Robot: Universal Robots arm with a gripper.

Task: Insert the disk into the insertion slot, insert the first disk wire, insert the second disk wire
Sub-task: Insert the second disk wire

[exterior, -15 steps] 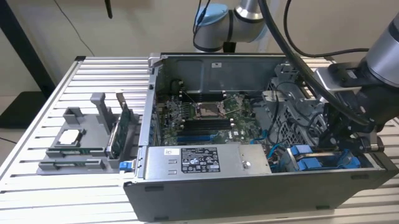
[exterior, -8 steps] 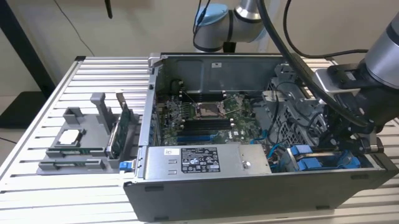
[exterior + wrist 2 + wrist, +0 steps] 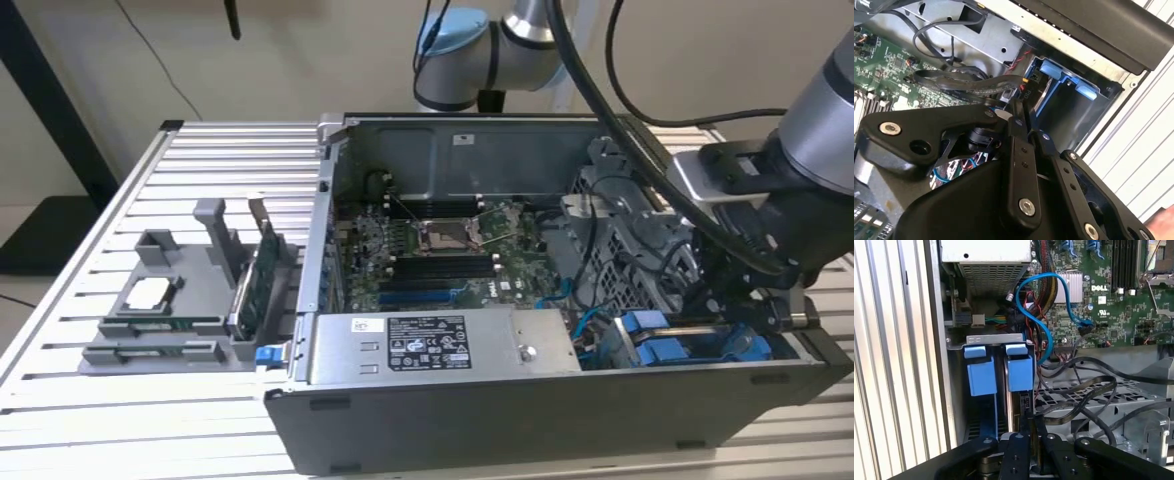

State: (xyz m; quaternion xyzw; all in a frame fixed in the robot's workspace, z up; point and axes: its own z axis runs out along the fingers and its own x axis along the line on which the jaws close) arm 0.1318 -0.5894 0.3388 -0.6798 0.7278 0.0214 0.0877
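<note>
My gripper [image 3: 750, 300] reaches down into the open computer case at the exterior view's right, over the insertion slot [image 3: 681, 345], a grey metal bay with blue plastic fittings [image 3: 1020, 371]. The dark edge of the disk [image 3: 1022, 402] stands in the bay beneath one blue fitting. In both wrist views the gripper [image 3: 1032, 424] [image 3: 1022, 114] has its black fingers pressed together on the end of a flat black disk wire [image 3: 979, 86], right at the disk's end. That wire [image 3: 1074, 407] loops away over the perforated cage.
A blue cable [image 3: 1040, 315] arcs from the bay to the green motherboard [image 3: 1104, 295]. The power supply box [image 3: 441, 345] fills the left part of the case's front. A grey fixture [image 3: 174, 300] with spare parts sits on the slatted table at the exterior view's left.
</note>
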